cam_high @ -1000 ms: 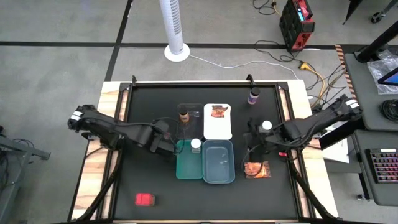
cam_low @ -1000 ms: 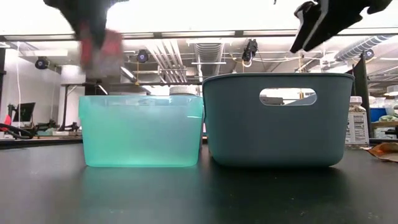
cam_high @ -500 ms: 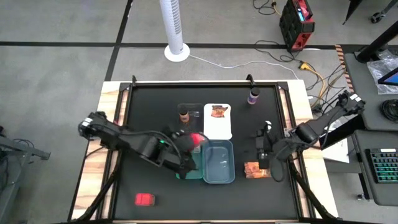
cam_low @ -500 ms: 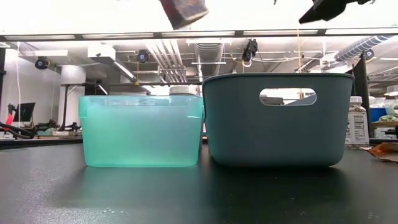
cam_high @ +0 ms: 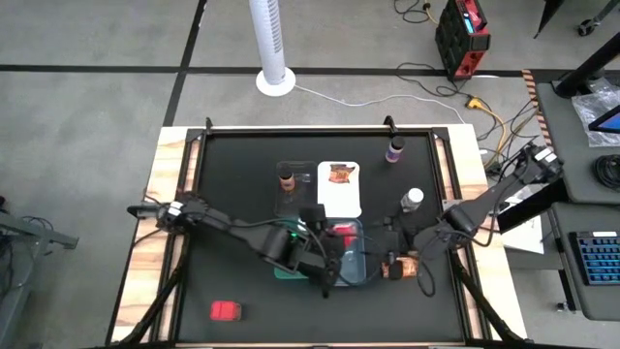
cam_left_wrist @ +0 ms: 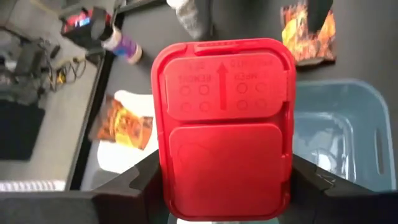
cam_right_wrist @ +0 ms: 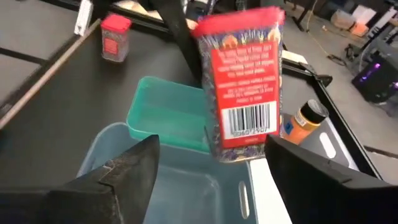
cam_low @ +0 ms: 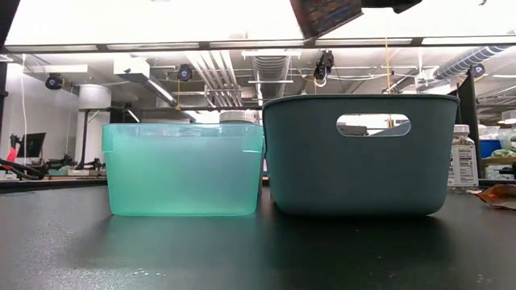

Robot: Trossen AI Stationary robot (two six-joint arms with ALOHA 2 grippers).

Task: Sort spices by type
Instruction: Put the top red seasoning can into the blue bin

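Red box (cam_left_wrist: 224, 130) no. 1 is in the air directly over the grey-blue tray (cam_high: 362, 254), clamped at its sides by the left gripper (cam_high: 334, 236). In the left wrist view the lid faces the camera, w/ the tray's open inside below it. Not released yet.

Done so far, as I judge it:
- one packet (cam_high: 339, 174) lies in the white tray (cam_high: 339, 206), just behind the grey-blue tray
- brown-capped bottle (cam_high: 286, 177) stands in the clear tray (cam_high: 300, 194), behind and left of it
- one white cap (cam_low: 236, 117) shows over the teal tray (cam_low: 184, 169) next to the grey-blue one, prob. a jar inside; the arm hides it from above

Left to do, approx. half:
- 2nd red box (cam_high: 226, 311), on the table well left of and in front of the grey-blue tray
- 2nd packet (cam_high: 402, 269), on the table just right of it
- white-capped jar (cam_high: 413, 198), right of and behind it
- purple bottle (cam_high: 395, 148), far behind it near the table's back edge

Pose: left arm is stretched low across the teal tray, wrist reaching over the grey-blue one. Right gripper (cam_right_wrist: 211, 180) sits just right of the grey-blue tray, by the loose packet, fingers apart and holding nothing. It faces the tray, so the carried box is in its view.
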